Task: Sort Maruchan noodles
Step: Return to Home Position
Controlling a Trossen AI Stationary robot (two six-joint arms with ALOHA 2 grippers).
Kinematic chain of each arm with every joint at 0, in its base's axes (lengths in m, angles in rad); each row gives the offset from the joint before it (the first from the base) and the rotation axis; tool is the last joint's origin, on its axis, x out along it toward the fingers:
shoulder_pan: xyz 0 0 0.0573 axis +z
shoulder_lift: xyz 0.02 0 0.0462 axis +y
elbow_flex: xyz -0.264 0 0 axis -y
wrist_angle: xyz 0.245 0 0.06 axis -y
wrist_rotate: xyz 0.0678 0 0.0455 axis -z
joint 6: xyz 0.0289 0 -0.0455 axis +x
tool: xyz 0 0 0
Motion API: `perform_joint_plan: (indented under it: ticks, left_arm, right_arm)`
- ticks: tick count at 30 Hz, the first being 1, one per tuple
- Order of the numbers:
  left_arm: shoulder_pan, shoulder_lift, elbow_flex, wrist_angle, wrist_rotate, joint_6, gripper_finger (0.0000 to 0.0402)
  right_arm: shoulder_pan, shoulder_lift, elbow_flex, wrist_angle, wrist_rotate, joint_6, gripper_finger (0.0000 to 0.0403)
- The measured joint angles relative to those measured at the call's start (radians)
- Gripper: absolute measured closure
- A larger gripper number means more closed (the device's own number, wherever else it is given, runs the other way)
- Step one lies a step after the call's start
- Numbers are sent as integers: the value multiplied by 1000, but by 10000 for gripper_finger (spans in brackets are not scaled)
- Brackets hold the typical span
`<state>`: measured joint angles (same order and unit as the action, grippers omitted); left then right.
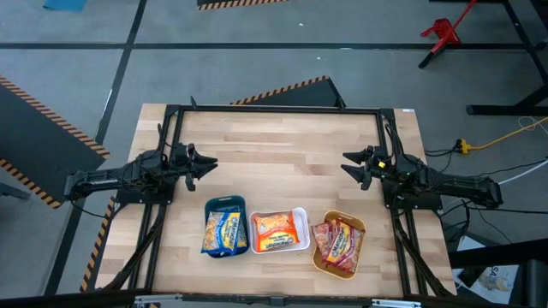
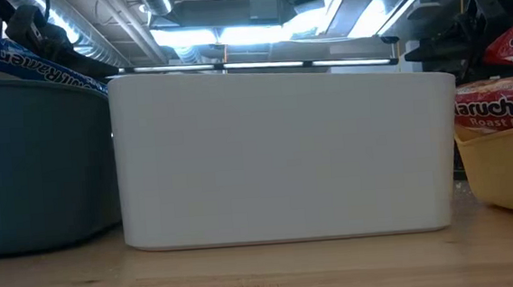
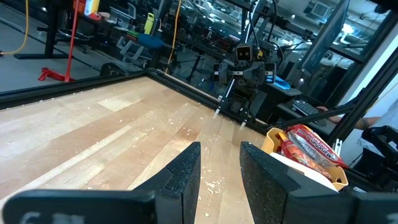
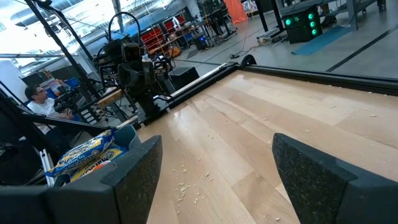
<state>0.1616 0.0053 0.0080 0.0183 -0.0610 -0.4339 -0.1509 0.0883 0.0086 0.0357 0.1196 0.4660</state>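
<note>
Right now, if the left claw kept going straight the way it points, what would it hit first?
Likely the right gripper, facing the left gripper across the table. Only bare wood lies between them, and the left wrist view shows that arm ahead. The noodle trays sit off to one side.

The table (image 1: 282, 145) is pale wood laid in narrow strips, matt, with fine crumbs scattered over it. Its frame (image 1: 274, 109) looks like black metal with a dull finish. At six o'clock on the table, the white bin (image 2: 280, 151) is smooth, matt plastic. At seven the teal bin (image 2: 32, 168) is duller plastic, and at five the yellow bin (image 2: 503, 176) is plastic with a slight sheen. The blue noodle packs (image 1: 224, 233), orange noodle packs (image 1: 276, 229) and red noodle packs (image 1: 341, 241) are crinkly, glossy film. At nine o'clock the left gripper (image 3: 221, 146) has smooth, matt dark fingers (image 3: 186, 180). At three the right gripper (image 4: 216, 138) has fingers (image 4: 311, 180) with a rough, speckled face.
</note>
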Motion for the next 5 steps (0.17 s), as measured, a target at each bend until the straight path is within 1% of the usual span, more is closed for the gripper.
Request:
perform_joint_plan:
  ticks: [5]
  left_arm:
    - [0,0,0,0,0,0,296]
  right_arm:
    - [0,0,0,0,0,0,109]
